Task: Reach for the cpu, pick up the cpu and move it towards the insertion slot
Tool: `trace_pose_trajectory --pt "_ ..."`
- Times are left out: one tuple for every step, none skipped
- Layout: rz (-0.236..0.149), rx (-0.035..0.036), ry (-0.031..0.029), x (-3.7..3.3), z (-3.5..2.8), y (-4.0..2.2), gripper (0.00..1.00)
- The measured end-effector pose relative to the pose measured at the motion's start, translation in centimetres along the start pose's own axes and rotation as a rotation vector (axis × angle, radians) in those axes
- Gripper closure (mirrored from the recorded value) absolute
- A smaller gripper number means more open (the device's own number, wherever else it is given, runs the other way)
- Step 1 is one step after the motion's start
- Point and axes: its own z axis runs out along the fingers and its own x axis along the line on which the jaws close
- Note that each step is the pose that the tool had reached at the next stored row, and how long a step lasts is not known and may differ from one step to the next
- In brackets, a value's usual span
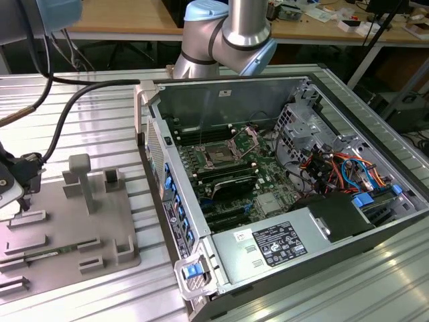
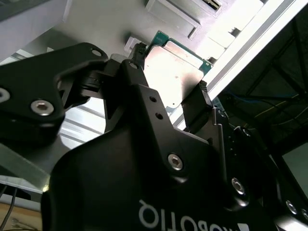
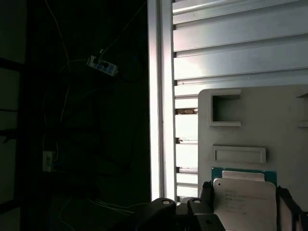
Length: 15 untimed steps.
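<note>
With the gripper (image 2: 171, 72) closed on two opposite edges of the cpu (image 2: 179, 60) at the grey tray (image 3: 281, 130): reached, seemingly grasped, not yet carried to the insertion slot (image 1: 220, 155), well apart from that tray.

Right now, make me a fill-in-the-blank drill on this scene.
The pincer is shut on the ___. Beneath it is the grey plastic ___. The insertion slot sits inside the open computer ___, to the exterior view's right of the pincer.
Missing words: cpu; tray; case.
</note>
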Motion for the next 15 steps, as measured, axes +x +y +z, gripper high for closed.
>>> trace_pose_trajectory --pt "0.000 -0.0001 -0.0001 0.00 -0.10 0.00 0.45" --pt "0.000 0.0000 0.0000 0.00 -0.21 0.01 0.45" --pt "0.000 0.0000 0.0000 0.00 -0.41 0.01 0.45" --pt "0.000 -0.0001 -0.0002 0.00 -0.49 0.02 0.45" --pt "0.000 -0.0002 -0.0003 0.00 -0.49 0.02 0.45" --pt "0.000 -0.0002 -0.0002 0.00 -0.50 0.02 0.45" --pt "0.000 -0.0004 0.0000 0.00 -0.51 0.02 0.45" --pt "0.000 -0.0005 0.0000 0.00 -0.51 0.02 0.45" --pt "0.000 -0.0007 0.0000 0.00 -0.51 0.02 0.45" --pt "0.000 -0.0008 0.0000 0.00 -0.51 0.02 0.45" --pt "0.000 -0.0008 0.0000 0.00 -0.51 0.02 0.45" --pt "0.000 -0.0007 0.0002 -0.01 -0.53 0.02 0.45" --pt "0.000 -0.0008 0.0002 -0.02 -0.56 0.02 0.45" --pt "0.000 -0.0008 0.0002 -0.01 -0.61 0.02 0.45" --pt "0.000 -0.0007 0.0003 -0.01 -0.73 0.02 0.45"
